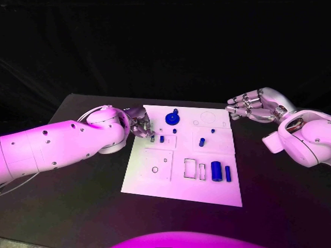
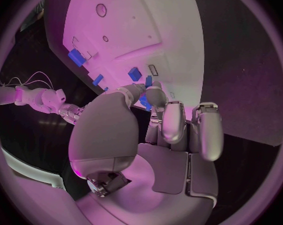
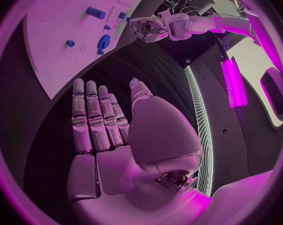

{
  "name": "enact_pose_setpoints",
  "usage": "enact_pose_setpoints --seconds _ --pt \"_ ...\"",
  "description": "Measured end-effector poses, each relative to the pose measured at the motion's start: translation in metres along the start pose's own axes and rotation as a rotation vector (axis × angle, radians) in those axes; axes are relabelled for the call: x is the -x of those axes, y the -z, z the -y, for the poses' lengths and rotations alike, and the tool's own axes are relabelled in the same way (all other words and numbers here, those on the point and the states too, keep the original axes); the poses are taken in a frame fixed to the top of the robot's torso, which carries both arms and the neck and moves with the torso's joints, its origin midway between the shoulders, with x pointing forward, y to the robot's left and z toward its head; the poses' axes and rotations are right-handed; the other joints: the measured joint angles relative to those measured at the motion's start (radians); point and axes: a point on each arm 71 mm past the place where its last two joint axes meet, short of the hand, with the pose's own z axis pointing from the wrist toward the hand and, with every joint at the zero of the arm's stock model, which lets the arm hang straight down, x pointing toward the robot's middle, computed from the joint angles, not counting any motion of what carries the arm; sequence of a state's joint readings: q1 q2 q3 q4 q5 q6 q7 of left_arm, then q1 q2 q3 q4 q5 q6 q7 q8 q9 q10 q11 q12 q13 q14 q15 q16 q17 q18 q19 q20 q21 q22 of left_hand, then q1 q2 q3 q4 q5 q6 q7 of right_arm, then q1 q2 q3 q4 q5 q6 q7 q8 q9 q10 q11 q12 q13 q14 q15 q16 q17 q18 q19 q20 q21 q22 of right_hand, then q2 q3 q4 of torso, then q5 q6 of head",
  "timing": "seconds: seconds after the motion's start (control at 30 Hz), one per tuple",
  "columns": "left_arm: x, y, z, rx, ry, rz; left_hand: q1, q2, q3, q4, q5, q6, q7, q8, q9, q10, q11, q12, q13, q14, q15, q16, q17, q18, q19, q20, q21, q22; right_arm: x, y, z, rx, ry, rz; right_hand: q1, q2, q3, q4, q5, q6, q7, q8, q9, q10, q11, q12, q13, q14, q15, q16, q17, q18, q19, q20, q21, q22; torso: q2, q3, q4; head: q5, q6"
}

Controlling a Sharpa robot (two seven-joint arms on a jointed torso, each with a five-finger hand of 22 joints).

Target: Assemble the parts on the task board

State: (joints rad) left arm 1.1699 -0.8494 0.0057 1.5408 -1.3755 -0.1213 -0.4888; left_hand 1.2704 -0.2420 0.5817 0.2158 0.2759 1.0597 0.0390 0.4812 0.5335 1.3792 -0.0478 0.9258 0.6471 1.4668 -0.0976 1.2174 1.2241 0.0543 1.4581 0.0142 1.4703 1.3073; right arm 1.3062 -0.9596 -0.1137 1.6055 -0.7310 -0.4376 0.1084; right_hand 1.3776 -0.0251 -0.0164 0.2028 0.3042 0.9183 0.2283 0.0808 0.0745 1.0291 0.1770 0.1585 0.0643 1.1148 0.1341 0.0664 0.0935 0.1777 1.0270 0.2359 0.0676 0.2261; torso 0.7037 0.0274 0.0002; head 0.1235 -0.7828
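The white task board [image 1: 180,191] lies in the middle of the black table. My left hand [image 1: 141,126] is over the board's left edge. In the left wrist view this hand [image 2: 160,120] pinches a small blue part [image 2: 143,101] between thumb and a finger, just above the board [image 2: 129,20]. Two small blue pegs [image 1: 162,138] [image 1: 201,142] stand in the board nearby. A round blue gear [image 1: 172,120] sits near the far edge. Two blue cylinders [image 1: 216,170] lie at the right. My right hand [image 1: 253,107] hovers off the board's far right corner, fingers straight, thumb apart, holding nothing [image 3: 110,120].
Outlined recesses [image 1: 158,164] mark the board's near left part, and a slot [image 1: 189,168] sits beside the cylinders. A round outline [image 1: 207,120] lies at the far right. Bare black table [image 1: 76,206] surrounds the board on every side.
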Motion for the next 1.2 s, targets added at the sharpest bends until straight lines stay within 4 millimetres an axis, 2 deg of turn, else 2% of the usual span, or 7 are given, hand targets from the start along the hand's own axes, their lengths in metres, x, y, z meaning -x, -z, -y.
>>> enact_pose_setpoints --seconds 1.03,1.2 --pt "-0.0042 -0.0091 0.0024 0.009 -0.033 -0.069 0.003 0.003 0.002 -0.002 0.0 0.003 0.003 0.002 0.001 0.001 0.002 0.004 0.003 0.001 0.001 0.0 0.0 0.0 0.0 0.0 0.0 0.001 -0.0004 -0.0003 0.0 0.0 0.0 0.0 0.0 0.0 0.0 0.0 0.0 0.0 0.0 0.0 0.0 0.0 0.0 0.0 0.0 0.0 0.0 0.0 -0.001 0.0 0.0 0.0 0.0 -0.002 0.0 0.0006 0.0004 -0.002 -0.001" --pt "-0.0044 -0.009 0.0022 0.01 -0.033 -0.075 0.003 0.003 0.002 -0.002 0.033 0.006 0.005 0.001 0.0 0.011 -0.003 0.012 0.022 0.001 0.001 0.0 0.0 0.0 0.004 -0.004 0.0 0.001 -0.0002 -0.0003 0.0002 0.0 0.0 0.0 0.0 0.0 0.0 0.0 0.0 0.0 0.0 0.0 0.0 0.0 0.0 0.0 0.0 0.0 0.0 0.0 -0.001 0.0 0.0 0.0 0.0 -0.002 0.0 0.0006 0.0004 -0.003 -0.001"
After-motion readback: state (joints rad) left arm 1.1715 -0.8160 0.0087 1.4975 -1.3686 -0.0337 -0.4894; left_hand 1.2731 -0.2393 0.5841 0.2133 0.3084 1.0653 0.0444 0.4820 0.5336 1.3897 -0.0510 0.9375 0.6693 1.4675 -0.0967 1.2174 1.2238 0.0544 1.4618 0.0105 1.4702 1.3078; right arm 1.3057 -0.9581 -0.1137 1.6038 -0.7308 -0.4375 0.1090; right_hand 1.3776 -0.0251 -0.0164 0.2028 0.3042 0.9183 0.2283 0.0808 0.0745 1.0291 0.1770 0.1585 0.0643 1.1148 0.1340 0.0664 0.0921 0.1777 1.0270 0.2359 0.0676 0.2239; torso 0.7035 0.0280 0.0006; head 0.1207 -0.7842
